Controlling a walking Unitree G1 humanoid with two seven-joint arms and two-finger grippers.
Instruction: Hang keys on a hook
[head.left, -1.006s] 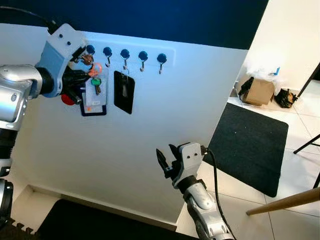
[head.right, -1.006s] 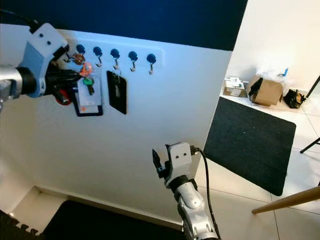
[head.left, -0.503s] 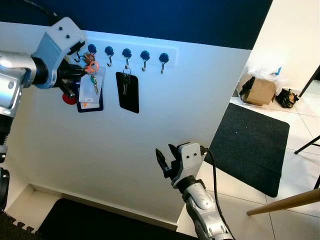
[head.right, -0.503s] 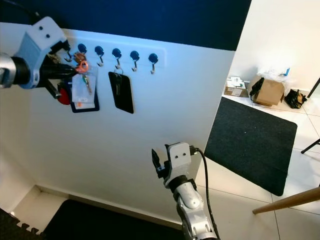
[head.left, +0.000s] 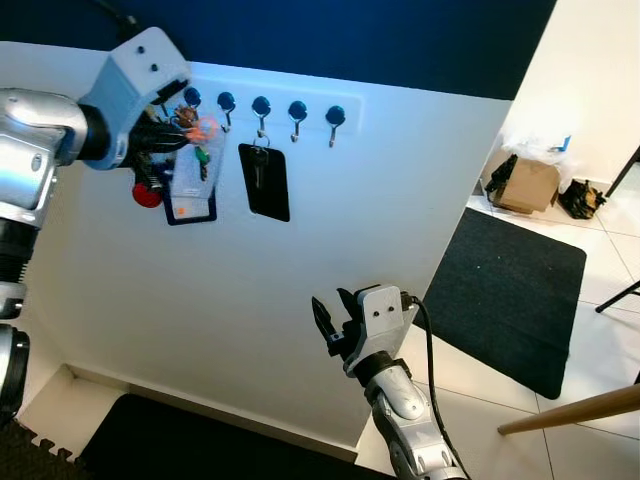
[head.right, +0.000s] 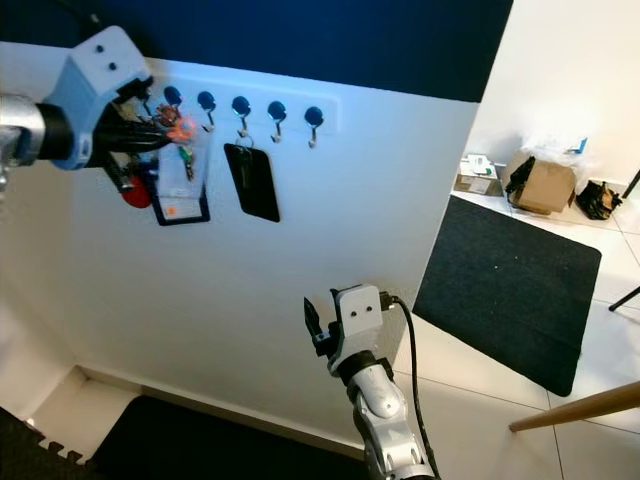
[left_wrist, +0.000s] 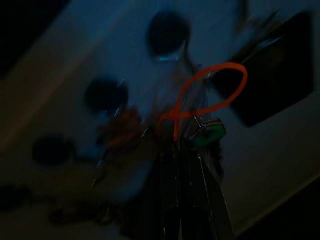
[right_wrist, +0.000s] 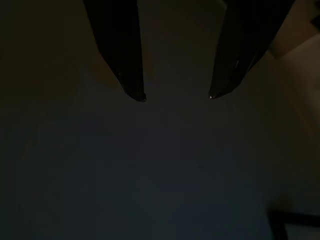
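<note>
A white wall (head.left: 250, 270) fills the left and centre of the frame, with a dark navy band (head.left: 350, 40) across the top. At right, pale floor tiles (head.left: 600, 340) carry a black mat (head.left: 510, 290); a cardboard box (head.left: 530, 185) sits at the far wall.

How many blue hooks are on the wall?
5 hooks in one row: one by the left gripper holding the keys, one next, one with the black tag, two bare rightward. More may hide behind that gripper.
</note>
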